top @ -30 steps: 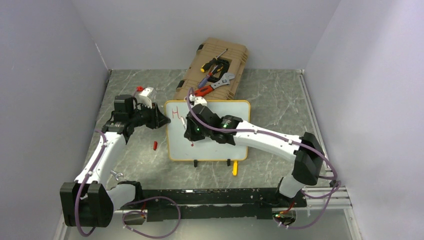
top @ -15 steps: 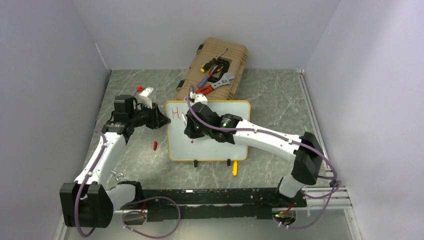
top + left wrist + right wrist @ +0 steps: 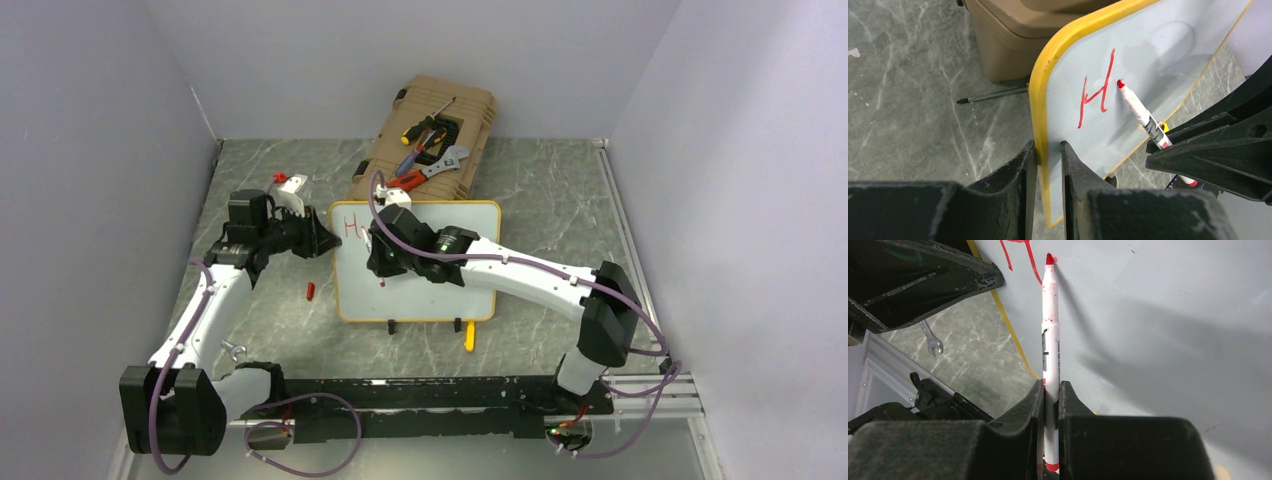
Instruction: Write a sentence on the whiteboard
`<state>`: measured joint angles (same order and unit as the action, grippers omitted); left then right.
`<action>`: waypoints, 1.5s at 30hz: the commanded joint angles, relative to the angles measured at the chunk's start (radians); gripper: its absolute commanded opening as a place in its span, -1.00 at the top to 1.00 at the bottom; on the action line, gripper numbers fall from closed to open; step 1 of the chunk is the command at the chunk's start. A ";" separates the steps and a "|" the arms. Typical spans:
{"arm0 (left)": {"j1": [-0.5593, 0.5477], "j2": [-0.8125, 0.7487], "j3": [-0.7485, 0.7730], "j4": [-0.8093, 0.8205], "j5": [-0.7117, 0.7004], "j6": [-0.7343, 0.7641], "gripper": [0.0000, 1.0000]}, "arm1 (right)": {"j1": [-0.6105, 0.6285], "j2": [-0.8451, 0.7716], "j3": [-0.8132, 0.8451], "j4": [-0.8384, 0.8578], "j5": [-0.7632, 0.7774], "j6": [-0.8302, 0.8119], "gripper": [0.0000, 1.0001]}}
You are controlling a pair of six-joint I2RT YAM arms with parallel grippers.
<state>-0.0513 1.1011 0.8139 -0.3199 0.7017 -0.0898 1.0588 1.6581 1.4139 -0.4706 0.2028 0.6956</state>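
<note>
Mid-frame in the top view, the whiteboard [image 3: 450, 295] is steadied on the surface [image 3: 540, 200] by the left pincer [image 3: 1047, 147], nipped shut on its yellow edge, while the marker [image 3: 1050, 315] is clamped in the right pincer [image 3: 1050, 387], tip just beside the lone red H [image 3: 1095, 92].

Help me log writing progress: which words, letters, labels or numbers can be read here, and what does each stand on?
"H": one red handwritten letter on the whiteboard, near its upper left corner in the top view.
Dark print on the barrel of the marker: too small and blurred to read.
No readable text on the tool case.
</note>
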 commanded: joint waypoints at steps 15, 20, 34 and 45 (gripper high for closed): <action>-0.022 -0.027 0.017 -0.017 0.012 0.019 1.00 | 0.007 -0.007 -0.036 -0.016 -0.022 0.044 1.00; -0.024 -0.034 0.017 -0.019 0.010 0.019 1.00 | 0.014 -0.025 -0.045 -0.039 0.020 0.066 1.00; -0.035 -0.046 0.016 -0.021 0.008 0.019 1.00 | 0.017 -0.038 -0.017 -0.042 0.075 0.050 1.00; -0.038 -0.042 0.017 -0.022 0.002 0.024 1.00 | 0.014 0.008 0.044 -0.046 0.064 0.009 1.00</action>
<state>-0.0700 1.0813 0.8139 -0.3271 0.6758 -0.0895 1.0809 1.6524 1.4109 -0.5152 0.2352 0.7273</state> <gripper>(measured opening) 0.251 0.110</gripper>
